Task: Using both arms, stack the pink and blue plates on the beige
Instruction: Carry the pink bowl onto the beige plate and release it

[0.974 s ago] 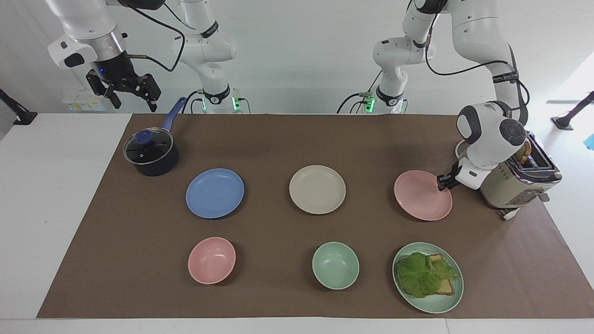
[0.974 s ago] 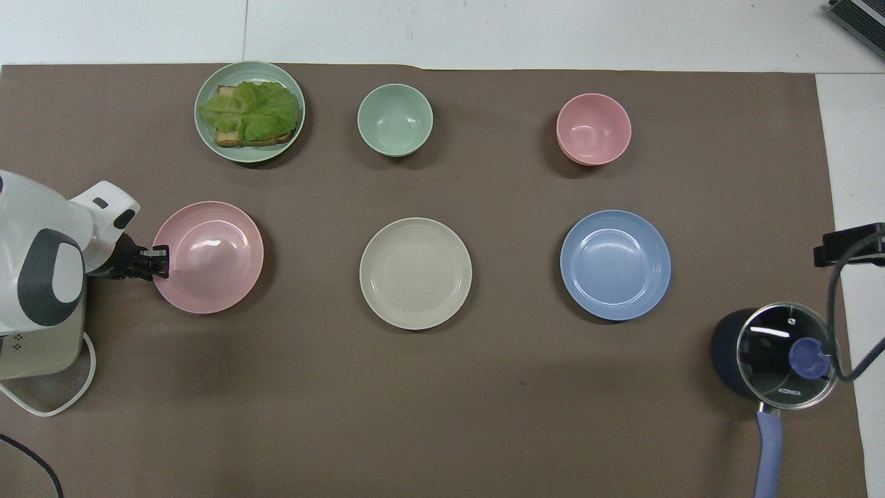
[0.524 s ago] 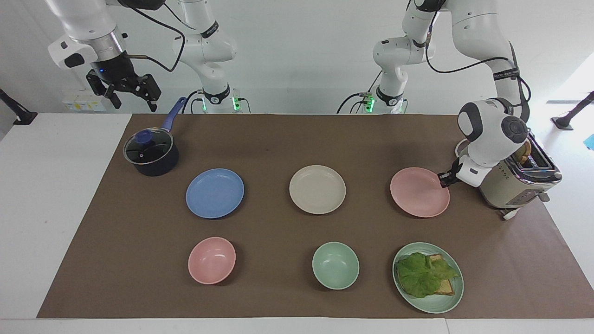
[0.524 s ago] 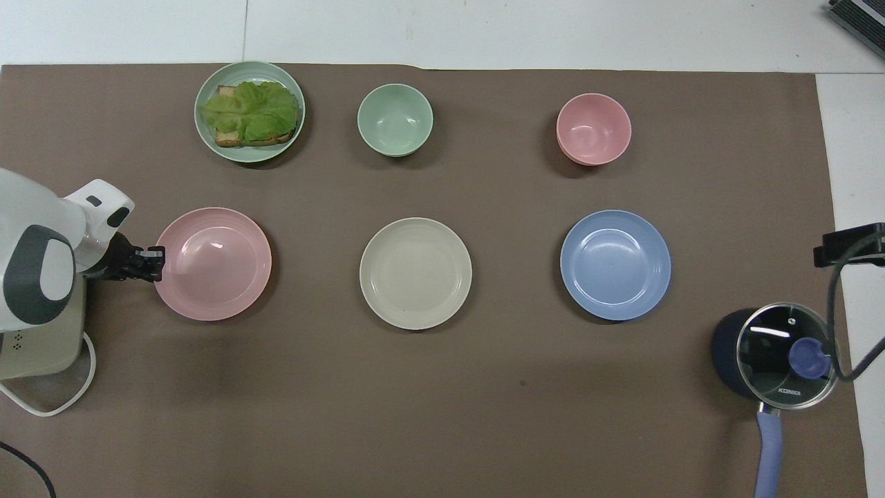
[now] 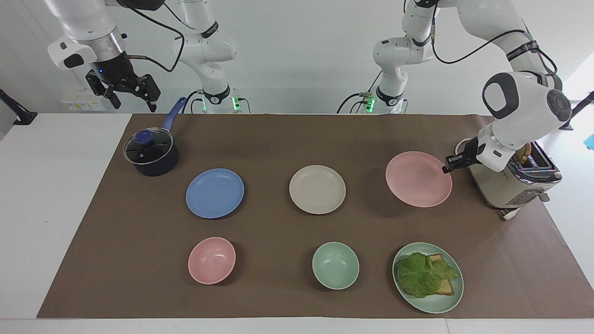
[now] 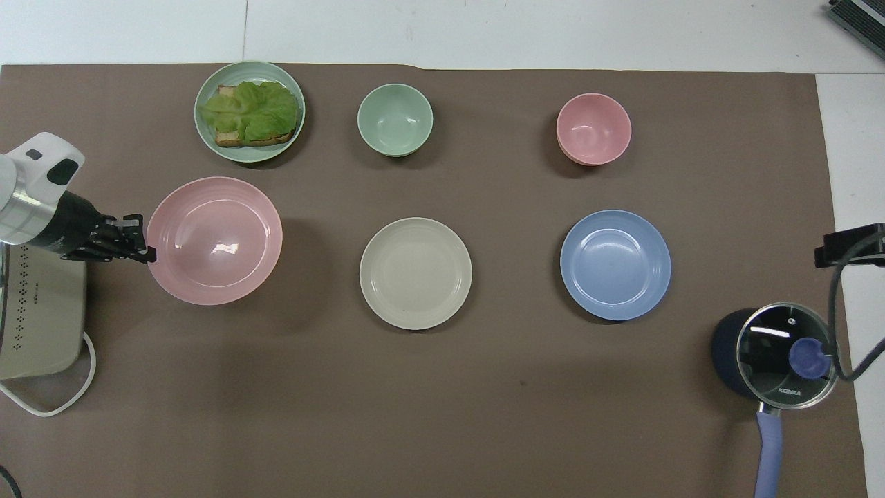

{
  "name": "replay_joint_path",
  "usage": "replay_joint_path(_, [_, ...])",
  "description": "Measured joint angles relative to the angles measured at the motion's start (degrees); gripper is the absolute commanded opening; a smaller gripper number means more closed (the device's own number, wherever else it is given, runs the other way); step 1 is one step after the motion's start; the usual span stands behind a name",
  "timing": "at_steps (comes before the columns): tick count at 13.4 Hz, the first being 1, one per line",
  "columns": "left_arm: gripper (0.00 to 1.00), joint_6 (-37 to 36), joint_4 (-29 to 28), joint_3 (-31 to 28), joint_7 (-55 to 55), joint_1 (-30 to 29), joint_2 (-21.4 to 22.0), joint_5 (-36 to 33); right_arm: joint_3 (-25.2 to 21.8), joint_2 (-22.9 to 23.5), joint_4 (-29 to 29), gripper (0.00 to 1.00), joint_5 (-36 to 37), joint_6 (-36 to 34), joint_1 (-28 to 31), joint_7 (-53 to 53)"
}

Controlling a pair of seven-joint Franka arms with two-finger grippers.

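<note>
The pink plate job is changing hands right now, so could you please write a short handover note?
Left gripper: shut on the pink plate rim, plate lifted off the mat beside the toaster.
Right gripper: open, waiting above the pot.
Beige plate: bare, mid-table. Blue plate: on the mat, untouched.
Done: pink picked up.
Left: pink onto beige, then blue on top.

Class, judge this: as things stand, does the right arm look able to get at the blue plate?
Probably yes: the right gripper hangs open above the pot, the blue plate lies bare nearby, and nothing stands on it.
</note>
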State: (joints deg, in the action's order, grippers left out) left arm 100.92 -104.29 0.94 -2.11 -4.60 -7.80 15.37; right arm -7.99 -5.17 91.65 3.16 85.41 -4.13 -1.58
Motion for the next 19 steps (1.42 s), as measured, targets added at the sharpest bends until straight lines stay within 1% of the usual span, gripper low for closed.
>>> replay_joint_path(2, [0.0,0.1,-0.1,0.5,-0.2,2.1,0.1,3.2,0.0,0.0,0.0,1.0,0.0,0.0,0.0,0.0])
replay_joint_path(3, [0.0,0.6,-0.1,0.6,-1.4,4.2,0.1,4.4,0.0,0.0,0.0,1.0,0.0,0.0,0.0,0.0])
replay_joint_path(6, [0.0,4.1,-0.4,0.9,-9.6,12.0,0.1,4.9,0.0,0.0,0.0,1.0,0.0,0.0,0.0,0.0])
replay_joint_path(9, [0.0,10.1,-1.3,1.0,-19.7,20.5,0.1,4.9,0.0,0.0,0.0,1.0,0.0,0.1,0.0,0.0])
replay_joint_path(12, [0.0,13.4,-2.0,1.0,-26.2,26.2,0.2,4.9,0.0,0.0,0.0,1.0,0.0,0.1,0.0,0.0])
replay_joint_path(15, [0.0,18.2,-5.8,1.0,-28.6,29.1,0.2,4.9,0.0,0.0,0.0,1.0,0.0,0.1,0.0,0.0])
replay_joint_path(17, [0.0,21.4,-8.7,0.8,-28.6,29.1,0.0,4.9,0.0,0.0,0.0,1.0,0.0,0.1,0.0,0.0])
replay_joint_path(19, [0.0,24.1,-10.2,0.5,-28.6,29.1,-1.1,4.9,0.0,0.0,0.0,1.0,0.0,0.1,0.0,0.0])
